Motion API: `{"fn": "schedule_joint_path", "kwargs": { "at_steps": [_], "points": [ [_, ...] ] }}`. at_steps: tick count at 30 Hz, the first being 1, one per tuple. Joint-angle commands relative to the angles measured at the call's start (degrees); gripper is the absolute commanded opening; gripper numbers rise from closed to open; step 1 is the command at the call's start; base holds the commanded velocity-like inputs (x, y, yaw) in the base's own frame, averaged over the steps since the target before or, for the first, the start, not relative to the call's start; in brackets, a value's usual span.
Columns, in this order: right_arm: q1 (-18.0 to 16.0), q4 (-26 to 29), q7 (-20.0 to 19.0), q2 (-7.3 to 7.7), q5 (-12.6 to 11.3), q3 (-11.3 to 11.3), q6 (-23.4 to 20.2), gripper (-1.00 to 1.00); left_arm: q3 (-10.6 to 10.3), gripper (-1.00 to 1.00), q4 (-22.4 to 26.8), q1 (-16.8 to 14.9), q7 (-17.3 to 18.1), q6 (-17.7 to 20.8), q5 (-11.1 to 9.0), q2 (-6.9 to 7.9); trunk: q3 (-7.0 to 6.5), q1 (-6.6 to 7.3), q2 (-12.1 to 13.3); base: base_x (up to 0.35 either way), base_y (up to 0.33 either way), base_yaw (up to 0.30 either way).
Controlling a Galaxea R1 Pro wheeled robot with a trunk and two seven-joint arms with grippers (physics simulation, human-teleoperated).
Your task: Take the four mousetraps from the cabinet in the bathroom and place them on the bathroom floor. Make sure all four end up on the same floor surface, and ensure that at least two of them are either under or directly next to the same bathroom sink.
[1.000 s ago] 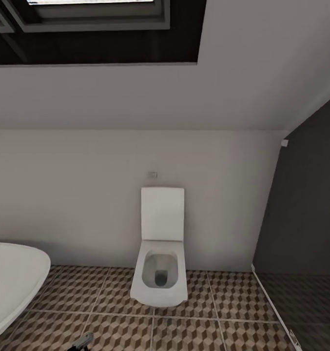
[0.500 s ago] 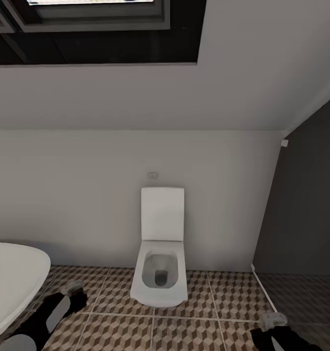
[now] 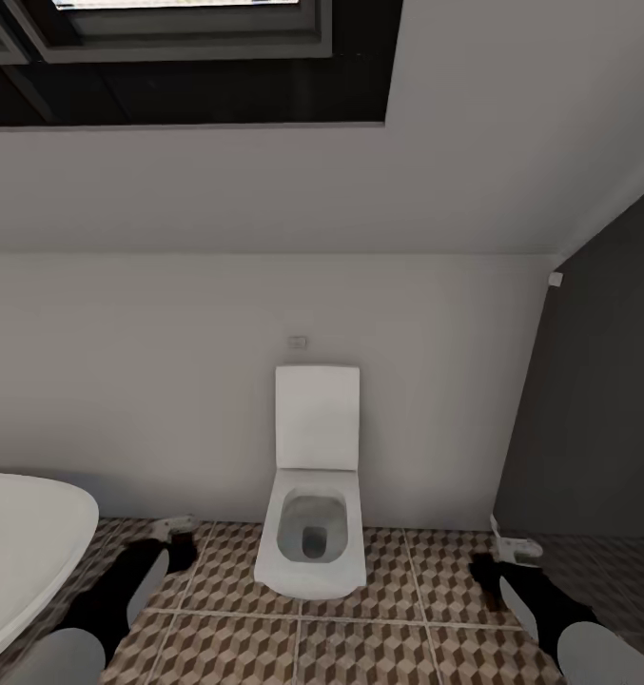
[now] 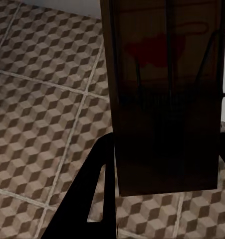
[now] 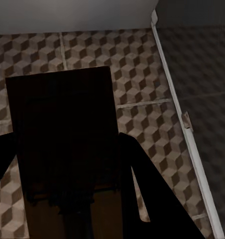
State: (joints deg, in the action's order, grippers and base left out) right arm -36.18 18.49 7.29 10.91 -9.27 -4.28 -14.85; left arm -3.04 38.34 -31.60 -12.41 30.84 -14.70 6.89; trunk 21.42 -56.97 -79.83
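At the far left of the head view, the curved white rim of a sink (image 3: 27,542) is seen, raised above the bathroom floor (image 3: 379,647) of brown, beige and cream cube-patterned tiles. Just right of the sink, the left arm is stretched forward over the tiles, and the left gripper (image 3: 174,526) is seen at its far end, near the foot of the pale back wall (image 3: 150,381). In the left wrist view, a mousetrap (image 4: 167,99) is seen gripped between the dark fingers (image 4: 92,194) of that gripper: a brown wooden board with dark wire parts and a red mark on its face, held above the tiled floor.

In the middle, a white toilet (image 3: 312,533) is set against the back wall, its lid raised and a small plate on the wall above it. A dark-framed skylight (image 3: 188,57) is set into the sloping ceiling overhead.

To the right, the right arm is likewise extended, with the right gripper (image 3: 517,549) seen close to the base of a dark glass partition (image 3: 597,409). In the right wrist view, a second mousetrap (image 5: 67,144) is seen clamped between the dark fingers (image 5: 152,199), its board in deep shadow above the tiles, with the white bottom rail of the partition running along the floor beside it.
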Motion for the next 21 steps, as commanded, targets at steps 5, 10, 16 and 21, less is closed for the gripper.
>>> {"fn": "schedule_joint_path", "kwargs": {
  "at_steps": [5, 10, 16, 21],
  "points": [
    [-0.2, -0.09, 3.05, -0.79, -0.81, -0.38, 3.73, -1.0, -0.65, -1.0, -0.32, -0.05, 1.79, -0.14, 1.06, -0.2, 0.07, 0.0, -0.04, 0.0, 0.0, 0.0],
    [-0.21, -0.04, 3.23, -1.09, -0.75, -0.38, 4.0, -1.0, -0.61, -1.0, 0.14, -0.05, 2.69, -0.41, 2.57, -0.4, 0.07, 0.0, -0.04, 0.0, 0.0, 0.0],
    [-0.21, -0.03, 3.25, -1.17, -0.75, -0.38, 4.03, -1.0, -0.49, -1.0, 0.3, -0.05, 2.26, -0.44, 3.04, -1.37, 0.07, 0.0, -0.04, 0.0, 0.0, 0.0],
    [-0.21, -0.03, 3.25, -2.17, -0.46, -0.4, 3.95, -1.0, -0.47, -1.0, 0.37, -0.05, 1.73, -0.43, 3.18, -2.96, 0.07, 0.0, -0.04, 0.0, 0.0, 0.0]
  ]
}}
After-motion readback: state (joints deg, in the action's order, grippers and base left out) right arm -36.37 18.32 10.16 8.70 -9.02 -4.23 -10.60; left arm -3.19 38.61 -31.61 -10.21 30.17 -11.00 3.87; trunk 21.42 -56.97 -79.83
